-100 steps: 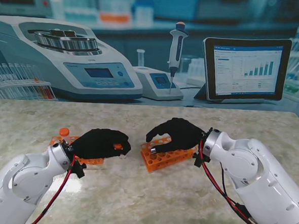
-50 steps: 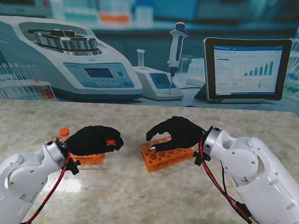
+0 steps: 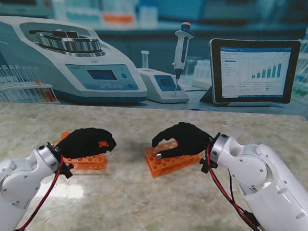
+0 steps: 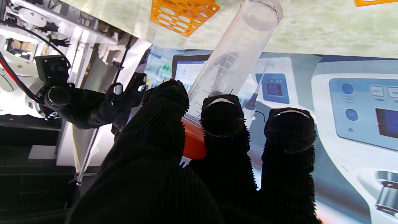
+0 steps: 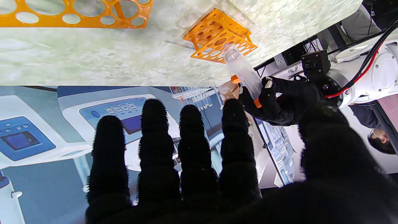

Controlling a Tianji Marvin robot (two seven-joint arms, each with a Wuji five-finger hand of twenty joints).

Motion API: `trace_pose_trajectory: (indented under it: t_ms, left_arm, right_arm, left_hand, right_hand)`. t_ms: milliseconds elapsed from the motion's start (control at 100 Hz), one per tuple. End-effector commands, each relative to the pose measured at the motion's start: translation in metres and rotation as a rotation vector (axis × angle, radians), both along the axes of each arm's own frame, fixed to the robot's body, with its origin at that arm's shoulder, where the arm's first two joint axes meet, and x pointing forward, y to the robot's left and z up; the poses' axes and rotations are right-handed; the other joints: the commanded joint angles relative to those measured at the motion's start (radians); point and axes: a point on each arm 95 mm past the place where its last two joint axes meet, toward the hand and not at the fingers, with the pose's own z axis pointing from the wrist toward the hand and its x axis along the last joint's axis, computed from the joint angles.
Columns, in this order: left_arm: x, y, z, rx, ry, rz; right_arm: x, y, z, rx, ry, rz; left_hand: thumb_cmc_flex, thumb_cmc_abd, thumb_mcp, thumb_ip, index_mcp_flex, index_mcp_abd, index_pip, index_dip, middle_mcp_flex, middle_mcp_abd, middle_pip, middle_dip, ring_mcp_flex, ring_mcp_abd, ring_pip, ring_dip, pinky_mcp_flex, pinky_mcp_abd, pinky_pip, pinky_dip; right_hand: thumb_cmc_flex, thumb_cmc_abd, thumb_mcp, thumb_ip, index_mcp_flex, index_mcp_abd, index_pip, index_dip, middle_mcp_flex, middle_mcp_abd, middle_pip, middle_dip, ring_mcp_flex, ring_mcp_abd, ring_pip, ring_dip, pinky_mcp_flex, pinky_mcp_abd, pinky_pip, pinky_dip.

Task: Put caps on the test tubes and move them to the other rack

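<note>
Now the left hand pinches the capped tube, seemingly tilted, bottom toward the left rack.

A laboratory bench, though the rear wall looks like a printed backdrop: a grey-white benchtop centrifuge, a blue-and-white handheld pipette upright on a small grey instrument, a dark-framed tablet showing charts, and pale marbled tabletop.
</note>
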Motion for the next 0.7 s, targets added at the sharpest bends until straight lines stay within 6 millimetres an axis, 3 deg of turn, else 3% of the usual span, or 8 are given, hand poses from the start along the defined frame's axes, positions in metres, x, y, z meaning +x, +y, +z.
trace_pose_trajectory:
  t_ms: [0, 690]
  left_arm:
    - [0.000, 0.005, -0.007, 0.006, 0.017, 0.020]
    - [0.008, 0.033, -0.027, 0.021, 0.034, 0.130]
  right_arm:
    - [-0.003, 0.001, -0.003, -0.002, 0.005, 0.002]
    - [-0.004, -0.005, -0.010, -0.013, 0.014, -0.011]
  left_hand:
    - [0.188, 0.201, 0.325, 0.026, 0.136, 0.030, 0.317, 0.145, 0.181, -0.131, 0.347, 0.064, -0.030, -0.026, 0.005, 0.014, -0.005, 0.031, -0.002, 0.042]
    - [0.188, 0.201, 0.327, 0.024, 0.133, 0.035, 0.316, 0.140, 0.177, -0.127, 0.345, 0.064, -0.036, -0.012, 0.004, 0.021, -0.020, 0.040, -0.003, 0.047]
  right_hand:
    - [0.008, 0.037, -0.025, 0.026, -0.023, -0.020, 0.012, -0.010, -0.005, -0.030, -0.011, -0.010, -0.019, -0.015, -0.029, -0.014, -0.017, 0.022, 0.004, -0.015]
    - [0.014, 0.044, -0.035, 0.027, -0.024, -0.018, 0.012, -0.009, -0.008, -0.033, -0.012, -0.009, -0.025, -0.012, -0.030, -0.016, -0.022, 0.023, 0.003, -0.017]
